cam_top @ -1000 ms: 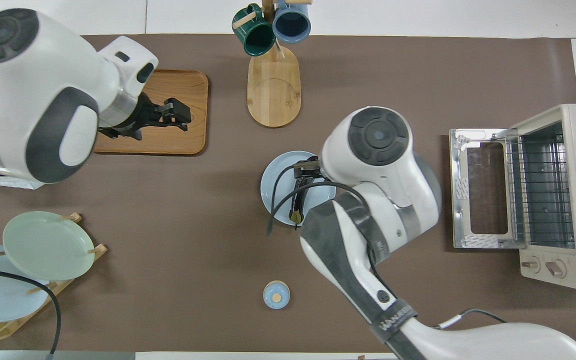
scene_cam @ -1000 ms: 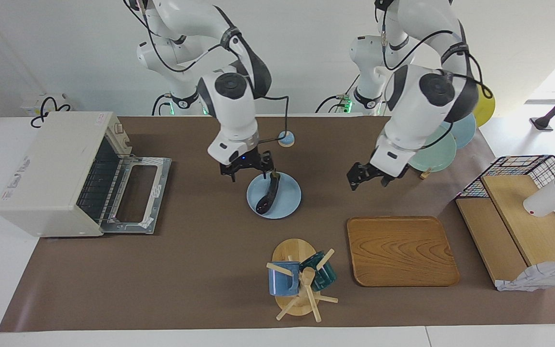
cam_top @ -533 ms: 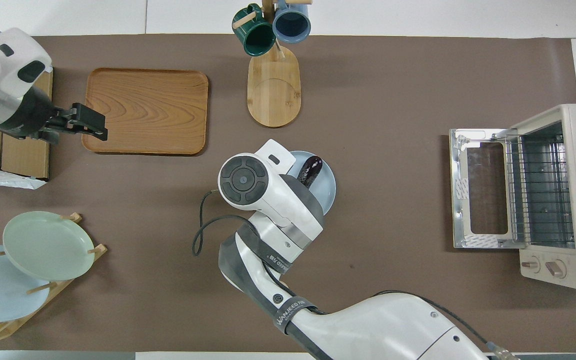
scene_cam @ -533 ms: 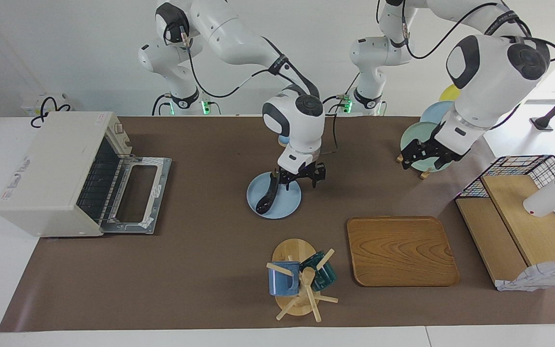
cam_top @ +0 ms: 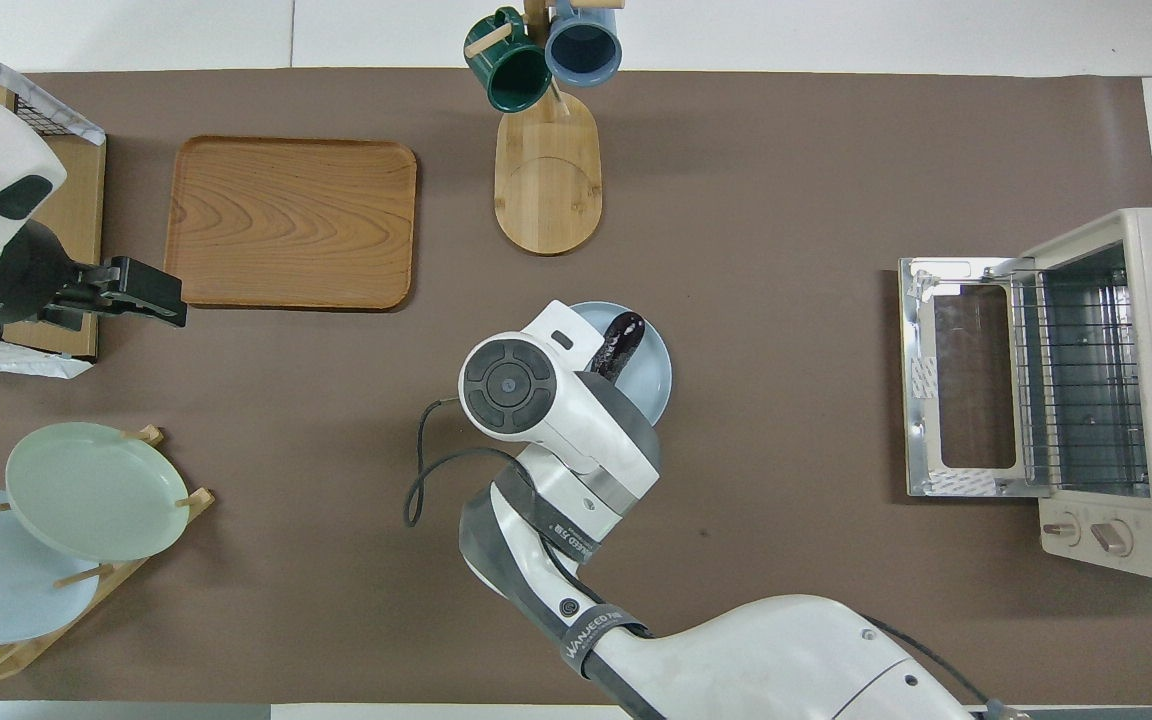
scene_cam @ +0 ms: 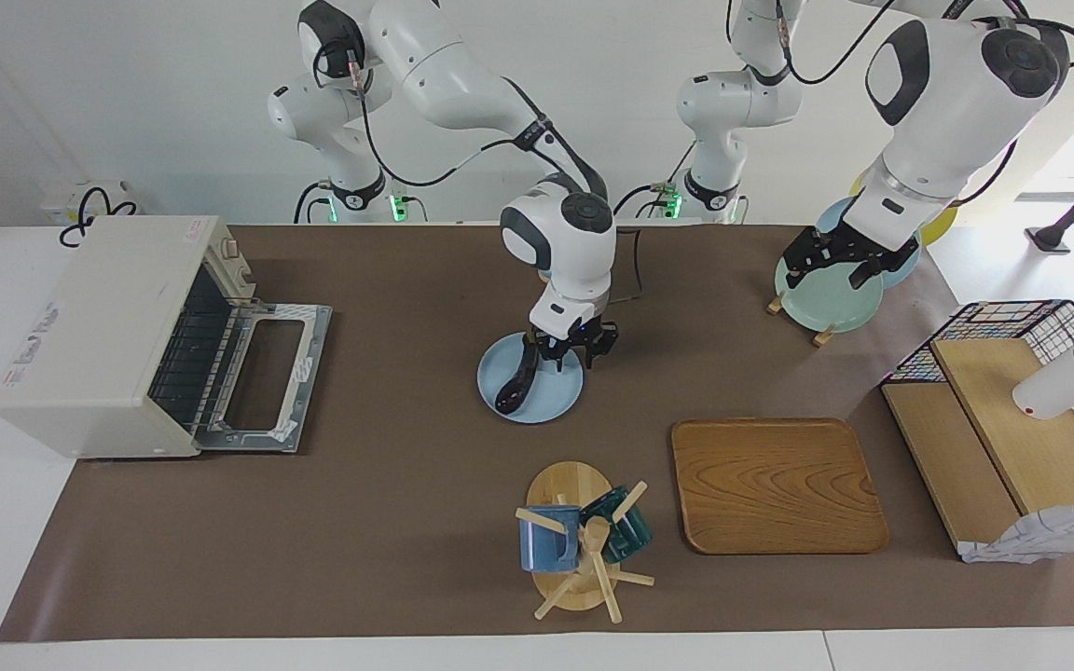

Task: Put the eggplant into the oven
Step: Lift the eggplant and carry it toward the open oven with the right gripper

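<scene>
The dark purple eggplant [scene_cam: 516,380] lies on a light blue plate [scene_cam: 557,404] in the middle of the table; in the overhead view only its rounded end [cam_top: 624,332] shows past the arm. My right gripper [scene_cam: 567,362] is low at the plate's rim beside the eggplant, and in the overhead view its own hand hides it. The cream oven [scene_cam: 99,326] [cam_top: 1121,400] stands at the right arm's end of the table with its door [scene_cam: 267,373] dropped flat and the wire rack bare. My left gripper [scene_cam: 831,272] [cam_top: 174,300] hangs open and holds nothing, above the left arm's end of the table.
A wooden tray [scene_cam: 775,485] and a mug tree [scene_cam: 579,550] with a blue and a green mug lie farther from the robots than the plate. A plate rack [scene_cam: 826,298], a wire basket and wooden boards [scene_cam: 1012,429] fill the left arm's end.
My right gripper has shifted across the plate to its rim and dropped lower. My left arm has pulled back from over the wooden tray toward its own end of the table.
</scene>
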Controlling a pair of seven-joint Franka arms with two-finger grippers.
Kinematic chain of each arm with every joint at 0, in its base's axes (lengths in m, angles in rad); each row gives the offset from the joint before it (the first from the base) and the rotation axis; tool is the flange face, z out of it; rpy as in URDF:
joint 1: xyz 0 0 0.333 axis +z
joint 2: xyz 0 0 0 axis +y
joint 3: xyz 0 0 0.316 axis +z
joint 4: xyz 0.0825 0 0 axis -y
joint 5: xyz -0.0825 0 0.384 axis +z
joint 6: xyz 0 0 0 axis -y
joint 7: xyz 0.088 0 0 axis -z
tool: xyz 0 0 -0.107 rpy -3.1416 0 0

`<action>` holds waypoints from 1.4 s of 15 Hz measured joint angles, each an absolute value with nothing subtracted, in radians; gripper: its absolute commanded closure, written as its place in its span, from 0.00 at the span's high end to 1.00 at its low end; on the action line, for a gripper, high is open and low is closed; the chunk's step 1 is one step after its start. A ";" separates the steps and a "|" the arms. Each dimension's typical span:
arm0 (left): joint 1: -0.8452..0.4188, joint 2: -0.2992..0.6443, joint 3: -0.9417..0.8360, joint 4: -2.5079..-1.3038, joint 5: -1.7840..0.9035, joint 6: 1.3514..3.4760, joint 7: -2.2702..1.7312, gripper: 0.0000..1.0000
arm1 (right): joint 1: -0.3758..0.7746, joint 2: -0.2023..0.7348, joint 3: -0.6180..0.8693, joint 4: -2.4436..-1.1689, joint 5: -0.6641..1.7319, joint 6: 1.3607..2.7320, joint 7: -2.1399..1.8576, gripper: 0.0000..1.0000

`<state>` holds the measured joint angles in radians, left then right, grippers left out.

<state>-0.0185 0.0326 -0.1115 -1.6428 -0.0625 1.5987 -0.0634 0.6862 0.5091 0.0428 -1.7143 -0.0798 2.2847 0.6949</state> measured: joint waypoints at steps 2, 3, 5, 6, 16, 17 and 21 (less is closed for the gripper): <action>-0.024 0.030 -0.108 -1.639 -0.026 1.592 -0.050 1.00 | 0.686 0.504 0.043 -1.734 -0.080 2.298 0.695 0.33; -0.029 0.030 -0.108 -1.632 -0.002 1.583 -0.041 1.00 | 0.686 0.503 0.043 -1.738 -0.080 2.299 0.695 0.22; -0.038 0.029 -0.107 -1.612 0.018 1.562 -0.037 1.00 | 0.686 0.500 0.043 -1.742 -0.080 2.299 0.695 0.00; -0.040 0.029 -0.107 -1.602 0.021 1.552 -0.036 1.00 | 0.686 0.497 0.043 -1.743 -0.080 2.299 0.695 0.00; -0.032 0.010 -0.101 -1.632 0.022 1.539 -0.026 1.00 | 0.643 0.461 0.029 -1.502 -0.248 1.798 0.576 0.00; -0.030 0.009 -0.100 -1.631 0.022 1.539 -0.026 1.00 | 0.609 0.447 0.027 -1.502 -0.255 1.759 0.544 0.00; -0.029 0.007 -0.111 -1.629 0.021 1.539 -0.025 1.00 | 0.390 0.338 0.021 -1.577 -0.257 1.704 0.311 0.00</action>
<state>-0.0294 0.0071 -0.1110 -1.6294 0.0215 1.5388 -0.0255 0.3901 0.3376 0.0206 -1.5772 -0.2573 1.7042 0.3106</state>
